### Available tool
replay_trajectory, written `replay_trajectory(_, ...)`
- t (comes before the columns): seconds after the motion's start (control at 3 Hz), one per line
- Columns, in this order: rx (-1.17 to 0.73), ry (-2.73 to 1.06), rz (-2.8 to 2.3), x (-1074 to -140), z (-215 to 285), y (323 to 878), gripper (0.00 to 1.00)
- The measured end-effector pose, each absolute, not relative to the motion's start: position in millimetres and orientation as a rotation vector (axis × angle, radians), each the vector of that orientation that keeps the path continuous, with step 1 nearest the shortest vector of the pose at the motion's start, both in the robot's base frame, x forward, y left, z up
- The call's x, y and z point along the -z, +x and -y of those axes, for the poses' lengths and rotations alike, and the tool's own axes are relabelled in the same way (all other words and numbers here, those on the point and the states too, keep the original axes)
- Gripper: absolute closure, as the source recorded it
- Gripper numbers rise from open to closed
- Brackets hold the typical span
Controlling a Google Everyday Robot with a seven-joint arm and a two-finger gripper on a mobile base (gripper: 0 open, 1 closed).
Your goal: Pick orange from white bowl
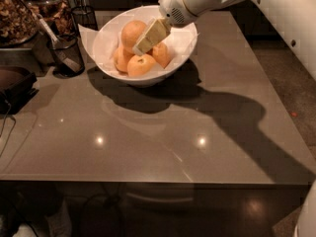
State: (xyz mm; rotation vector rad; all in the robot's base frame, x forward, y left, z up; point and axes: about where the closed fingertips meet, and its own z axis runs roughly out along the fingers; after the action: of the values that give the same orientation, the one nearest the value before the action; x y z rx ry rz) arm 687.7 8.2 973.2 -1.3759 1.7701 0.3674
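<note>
The white bowl (106,36) stands at the back of the grey table, lined with white paper. It holds several oranges. The largest, pale orange (129,32) sits on top at the back. A smaller orange with a stem dimple (141,66) lies in front, and two others (120,60) (162,55) lie beside it. My gripper (140,47) reaches down into the bowl from the upper right. Its tip is right against the right side of the large orange, above the smaller ones.
A black wire-mesh cup (65,57) with a utensil stands left of the bowl, and another (84,17) stands behind it. A container of brown food (17,14) and a dark tray (12,85) are at the far left. The table's front edge (148,182) is near.
</note>
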Motion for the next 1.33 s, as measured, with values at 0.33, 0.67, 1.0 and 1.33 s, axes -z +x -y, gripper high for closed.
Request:
replay_trajectory(0.33,-0.387,-1.4,-1.769,-970.1,-15.7,691.3,0.04)
replay_trajectory(0.67,-0.41,-1.419,-1.778,-964.3,-21.0,695.9,0.05)
replay_trajectory(1.0,-0.431,-1.432,-1.792,-956.8,-24.9,701.3,0.07)
replay_trajectory(1.33,-0.45,-1.441,-1.807,-947.9,-27.3,705.9,0.08)
